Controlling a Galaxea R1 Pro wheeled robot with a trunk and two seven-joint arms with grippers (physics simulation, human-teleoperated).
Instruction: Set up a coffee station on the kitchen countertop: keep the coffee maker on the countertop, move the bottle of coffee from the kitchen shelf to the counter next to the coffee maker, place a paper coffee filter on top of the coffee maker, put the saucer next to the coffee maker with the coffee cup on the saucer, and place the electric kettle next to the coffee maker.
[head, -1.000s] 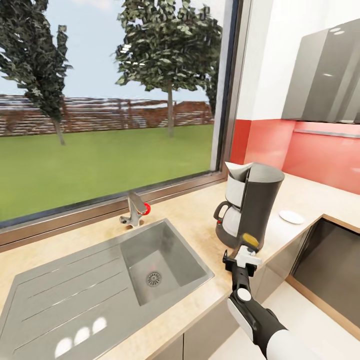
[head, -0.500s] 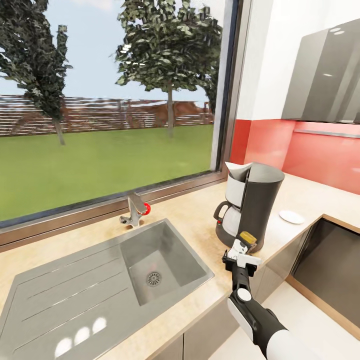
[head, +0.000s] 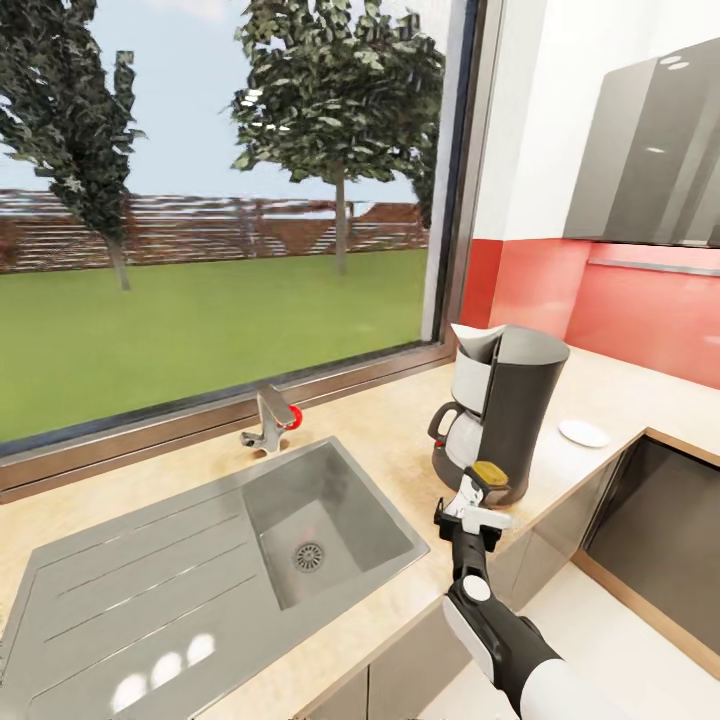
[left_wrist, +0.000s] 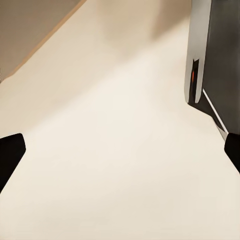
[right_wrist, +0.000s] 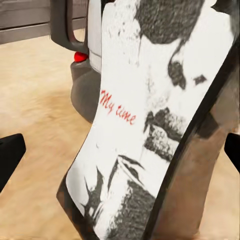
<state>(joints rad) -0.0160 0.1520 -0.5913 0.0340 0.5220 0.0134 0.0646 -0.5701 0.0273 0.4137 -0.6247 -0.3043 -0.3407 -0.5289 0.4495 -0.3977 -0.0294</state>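
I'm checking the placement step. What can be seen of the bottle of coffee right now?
The bottle of coffee is a small dark jar with a yellow-gold lid, held between the jaws of the right gripper, right in front of the coffee maker over the kitchen countertop. The right wrist view shows its white label, with black artwork and red "My time" lettering, tilted. Whether it touches the counter cannot be told.

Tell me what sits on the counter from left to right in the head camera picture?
Sink → faucet → coffee maker → saucer.
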